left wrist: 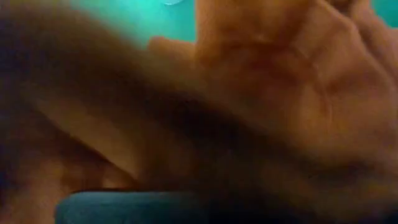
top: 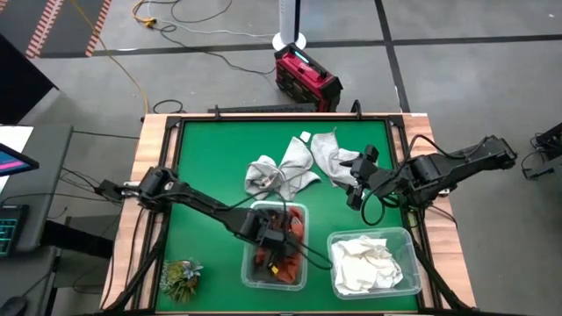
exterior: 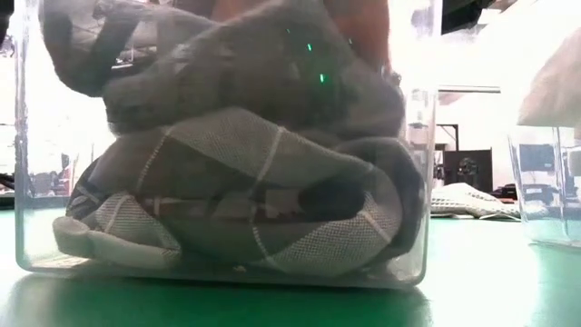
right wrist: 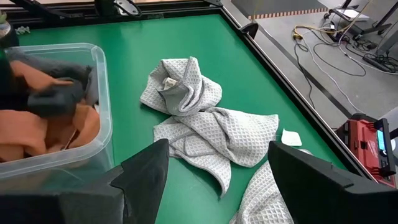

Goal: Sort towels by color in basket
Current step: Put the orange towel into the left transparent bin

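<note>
Green worktop (top: 211,167) with light wood edging, grey floor around it with orange and white cables and a red-black box (top: 306,77) just beyond the far edge. Two clear plastic rectangular bins sit near the front edge: left bin (top: 250,268) holds crumpled rust-orange towels (top: 294,230), right bin (top: 408,241) holds white crumpled towels (top: 369,263). Light grey waffle-weave towels (top: 281,171) lie loose and bunched mid-worktop, another light grey towel (top: 329,154) just beside them on the right, small white tags showing. Small green plant tuft (top: 180,279) at the front left corner, well apart from the bins. Left end effector (top: 274,241) is down inside the orange bin, fingers closed narrow among the orange cloth; whether it grips cloth cannot be told. Its wrist view is filled with orange fabric. Right end effector (right wrist: 217,171) hangs over the right grey towel, fingers spread wide, holding nothing. Low view is blocked by a bin wall pressed with folded cloth.
</note>
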You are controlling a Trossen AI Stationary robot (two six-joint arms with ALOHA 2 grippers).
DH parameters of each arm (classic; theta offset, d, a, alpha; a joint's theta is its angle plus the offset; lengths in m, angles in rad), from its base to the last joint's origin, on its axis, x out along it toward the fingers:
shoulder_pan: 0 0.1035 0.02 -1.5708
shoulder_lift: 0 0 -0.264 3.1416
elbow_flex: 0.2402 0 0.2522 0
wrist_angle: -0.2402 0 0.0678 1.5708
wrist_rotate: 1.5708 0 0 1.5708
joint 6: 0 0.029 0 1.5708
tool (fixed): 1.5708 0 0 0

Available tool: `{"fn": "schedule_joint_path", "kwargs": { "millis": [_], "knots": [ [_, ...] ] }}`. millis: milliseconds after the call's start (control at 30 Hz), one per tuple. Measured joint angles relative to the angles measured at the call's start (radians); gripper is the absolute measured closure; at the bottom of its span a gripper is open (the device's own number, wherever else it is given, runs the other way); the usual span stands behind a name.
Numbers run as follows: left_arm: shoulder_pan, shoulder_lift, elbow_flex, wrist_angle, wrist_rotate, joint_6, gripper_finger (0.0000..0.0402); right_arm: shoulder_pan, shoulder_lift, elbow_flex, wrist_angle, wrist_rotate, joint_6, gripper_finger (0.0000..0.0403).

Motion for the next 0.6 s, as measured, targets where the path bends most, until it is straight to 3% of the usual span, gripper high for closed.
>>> {"fn": "schedule_joint_path", "kwargs": {
  "millis": [233, 600],
  "knots": [
    [-0.002, 0.091, 0.003, 0.014, 0.005, 0.034, 0.0387, 0.0, 0.0, 0.0, 0.0, 0.0, 0.0, 0.0097],
    [-0.003, 0.0, -0.006, 0.053, 0.007, 0.033, 0.0372, 0.0, 0.0, 0.0, 0.0, 0.0, 0.0, 0.0097]
  ]
}}
